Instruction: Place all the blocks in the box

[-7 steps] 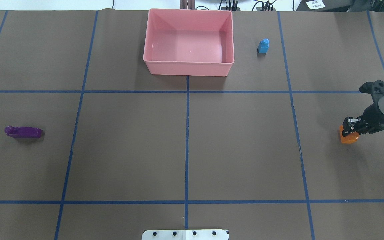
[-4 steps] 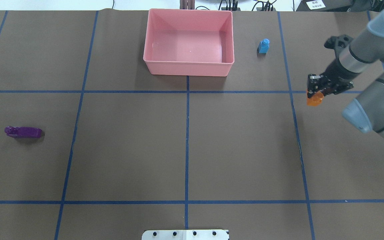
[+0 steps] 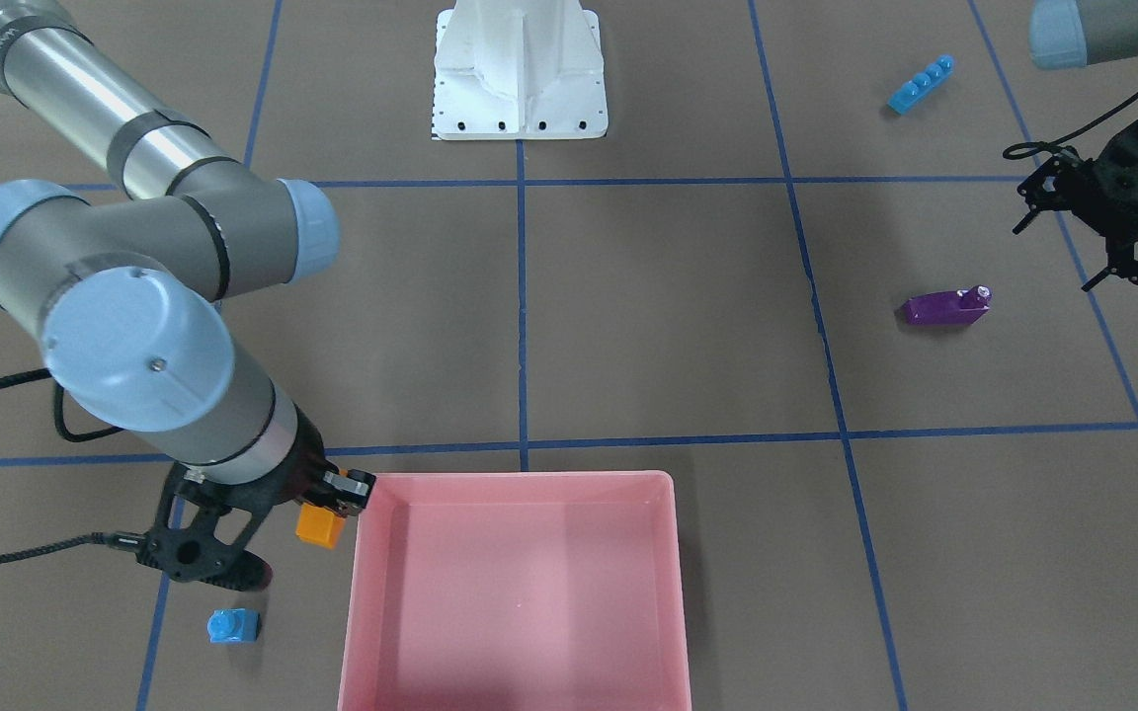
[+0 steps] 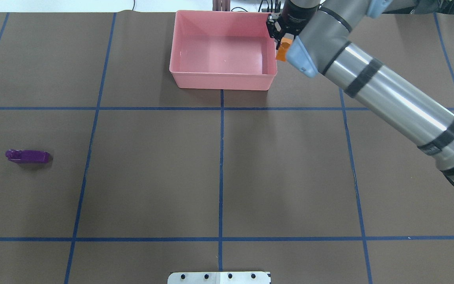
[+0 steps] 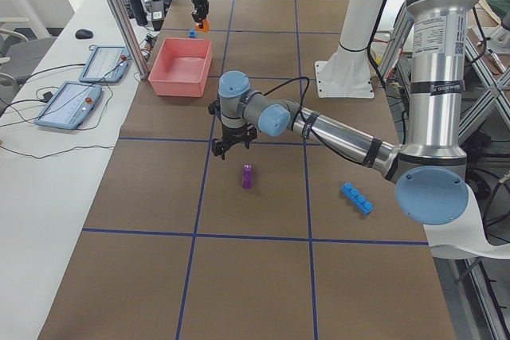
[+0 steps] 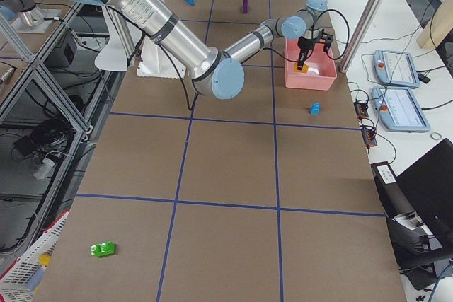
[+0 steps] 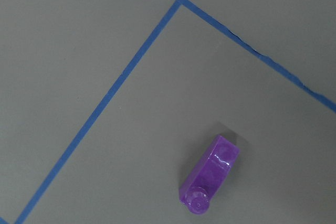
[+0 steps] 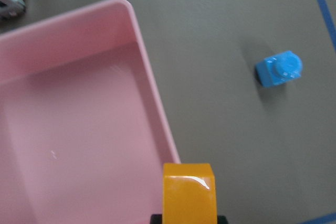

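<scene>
Within the last second the right gripper (image 4: 280, 32) has swung from the right-hand middle of the overhead view up to its top centre, its fingers clenched on the orange block (image 4: 284, 49) all the way. That block now hangs just beside the right-hand wall of the box (image 4: 223, 83). The right wrist view shows it over the rim line or a shade outside it, not yet above the pink floor. So the first delivery looks close but not done, and the box holds nothing. What stands in the way is that wall itself: I judge the block needs a short shift inward before it is let go, or it may catch the rim and fall outside. The small blue cube (image 3: 233, 626) sits on the table near the box's lower left corner in the front-facing view (the arm hides it from overhead). The left gripper (image 5: 232, 149) hovers with fingers spread and empty, near the purple block (image 4: 28, 156), which lies at mid left of the overhead view. The long blue block (image 3: 920, 85) lies at the upper right of the front-facing view, and the green cube (image 6: 103, 249) at the lower left of the right-side view.
</scene>
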